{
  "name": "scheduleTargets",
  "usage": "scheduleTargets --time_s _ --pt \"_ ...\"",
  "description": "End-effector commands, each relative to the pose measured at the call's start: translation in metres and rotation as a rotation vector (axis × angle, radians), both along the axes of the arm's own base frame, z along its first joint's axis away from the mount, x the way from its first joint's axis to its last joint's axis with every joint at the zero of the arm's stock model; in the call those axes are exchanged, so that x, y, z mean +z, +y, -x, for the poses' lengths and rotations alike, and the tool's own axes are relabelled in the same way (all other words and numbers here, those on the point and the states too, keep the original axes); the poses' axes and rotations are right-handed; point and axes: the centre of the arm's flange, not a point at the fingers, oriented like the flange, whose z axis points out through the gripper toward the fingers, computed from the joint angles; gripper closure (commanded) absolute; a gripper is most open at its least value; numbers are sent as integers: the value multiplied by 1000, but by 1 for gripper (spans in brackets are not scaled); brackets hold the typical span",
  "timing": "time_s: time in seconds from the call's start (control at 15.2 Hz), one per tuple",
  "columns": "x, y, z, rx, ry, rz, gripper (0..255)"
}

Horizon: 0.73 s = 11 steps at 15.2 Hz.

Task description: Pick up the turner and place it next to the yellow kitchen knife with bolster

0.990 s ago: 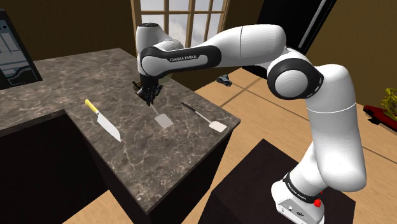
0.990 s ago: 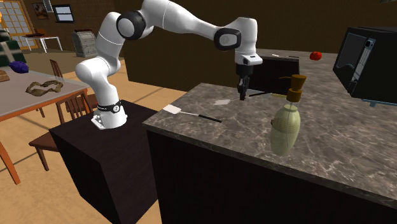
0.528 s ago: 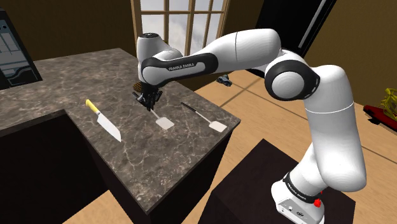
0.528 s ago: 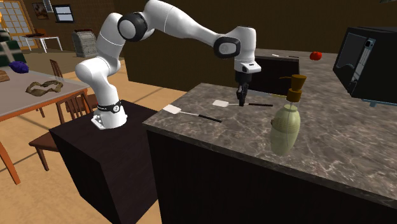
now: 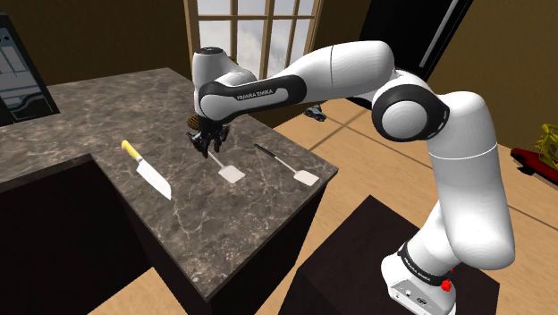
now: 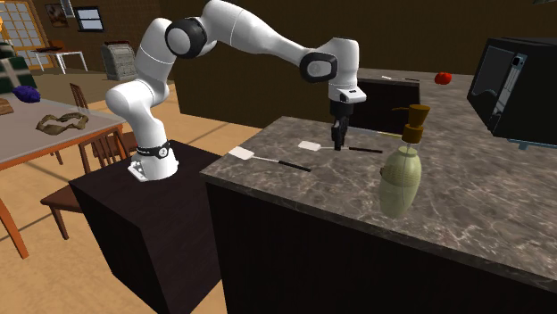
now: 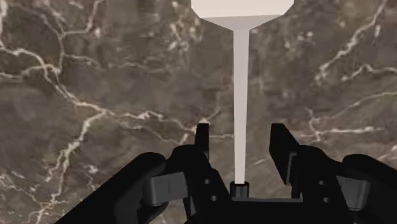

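moved: black two-finger tool [image 7: 240,130] has come down close to dark marble counter [image 7: 95,76]
tool: open, astride thin shaft of white flat-bladed turner [image 7: 240,89]

Counter [image 5: 210,237]: dark stone, veined white. A spatula [image 5: 288,165] with a black handle and pale blade lies flat near the counter's corner. A pale green soap bottle [image 6: 403,169] with a brown pump stands upright. A black appliance [image 6: 522,85] sits at the far end, with a small red object [image 6: 442,78] beyond it. A paned window [image 5: 255,22] is behind the counter. A table [image 6: 18,138] and chair [image 6: 94,147] stand on the wood floor.
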Motion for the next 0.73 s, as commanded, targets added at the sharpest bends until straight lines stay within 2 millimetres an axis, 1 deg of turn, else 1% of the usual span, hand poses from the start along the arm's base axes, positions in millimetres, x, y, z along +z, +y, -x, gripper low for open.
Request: scheduleTargets --time_s 0.0,0.26,0.46,0.53,0.66 --pt "0 0 0 0 0 0 0" --pt "0 0 0 0 0 0 0" --pt "39 0 3 0 0 0 0" --pt "50 0 3 0 0 0 0" --pt "50 0 3 0 0 0 0"
